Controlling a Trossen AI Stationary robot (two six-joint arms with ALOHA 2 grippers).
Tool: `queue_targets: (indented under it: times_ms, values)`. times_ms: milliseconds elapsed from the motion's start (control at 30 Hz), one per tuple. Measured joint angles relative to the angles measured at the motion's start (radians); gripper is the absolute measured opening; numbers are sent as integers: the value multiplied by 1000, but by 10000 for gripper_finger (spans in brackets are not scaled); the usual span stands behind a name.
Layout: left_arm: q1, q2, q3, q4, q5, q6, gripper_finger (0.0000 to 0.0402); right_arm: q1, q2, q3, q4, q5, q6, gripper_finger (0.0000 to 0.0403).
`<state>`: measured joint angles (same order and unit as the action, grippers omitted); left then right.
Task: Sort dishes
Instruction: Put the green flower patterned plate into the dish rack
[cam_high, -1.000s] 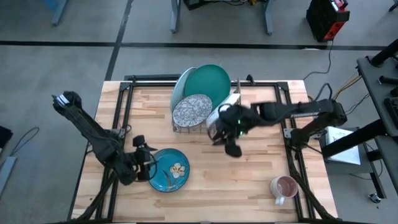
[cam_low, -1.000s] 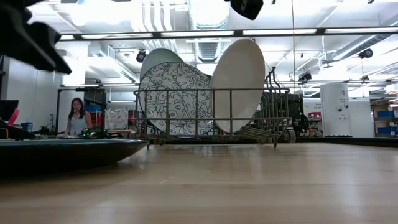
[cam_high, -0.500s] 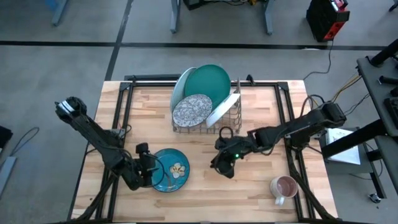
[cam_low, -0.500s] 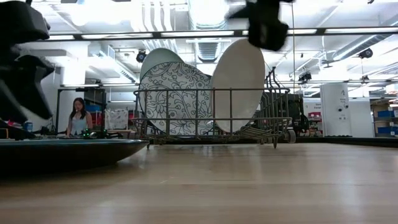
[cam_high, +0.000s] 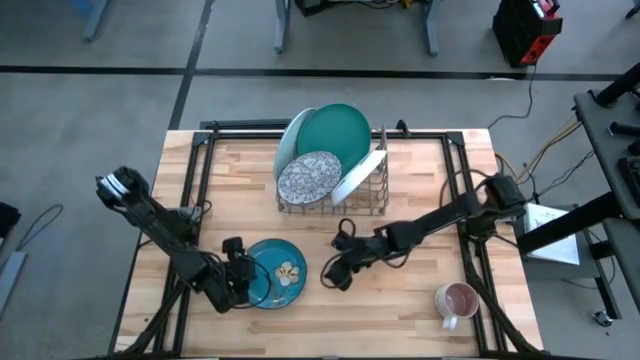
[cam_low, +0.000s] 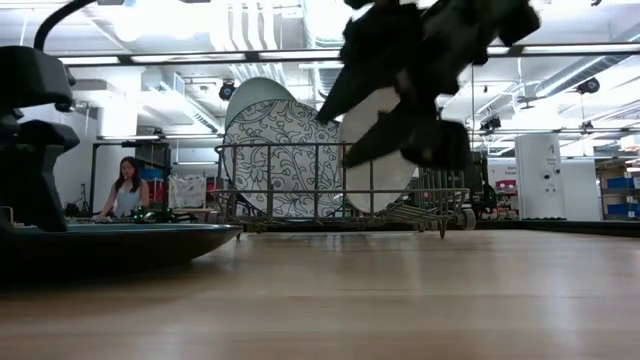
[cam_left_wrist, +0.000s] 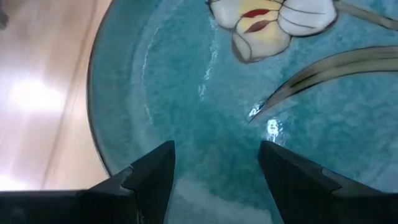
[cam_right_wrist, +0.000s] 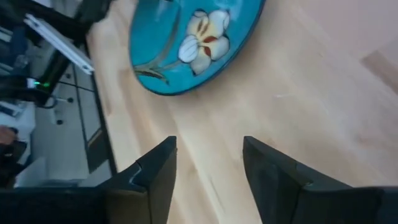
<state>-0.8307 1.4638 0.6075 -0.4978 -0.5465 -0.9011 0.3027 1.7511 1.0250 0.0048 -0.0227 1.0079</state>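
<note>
Broadly, the pale wooden slatted table (cam_high: 420, 180) fills the high view, with the metal wire dish rack (cam_high: 365, 200) standing toward 12 o'clock of its centre. Upright in the rack lean a large pale mint round plate (cam_high: 291, 140) at the back, a large dark teal-green round plate (cam_high: 335, 130) against it, a large white round plate (cam_high: 358, 176) tilted at the rack's 3 o'clock side, and a smaller blue-and-white patterned round dish (cam_high: 308, 176) in front. A turquoise round plate painted with a pale flower (cam_high: 277, 272) lies flat on the table toward 7 o'clock. The left gripper (cam_high: 240, 282) sits at that plate's 9 o'clock rim, its fingers (cam_left_wrist: 149, 177) parted over the glaze and gripping nothing. The right gripper (cam_high: 335, 275) hangs just off the plate's 3 o'clock edge, above bare wood, fingers (cam_right_wrist: 155, 171) spread and empty. A pinkish ceramic mug (cam_high: 455, 300) stands near 4 o'clock. Beyond the table, the low view shows a seated person (cam_low: 125, 187).
</note>
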Motion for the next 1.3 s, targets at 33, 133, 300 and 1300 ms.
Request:
queue_targets:
  times_ms: [33, 133, 300, 1300]
  values:
    - [-1, 11, 0, 9, -4, -2, 229, 0, 23, 13, 1, 0, 7, 179]
    - [-1, 41, -1, 55, -20, -4, 229, 0, 85, 50, 1, 0, 21, 193]
    - [-5, 54, -12, 122, -34, -2, 229, 1, 177, 123, 16, 3, 35, 215]
    - [-12, 58, -204, 581, -137, 43, 229, -40, 429, 154, 470, 91, 83, 234]
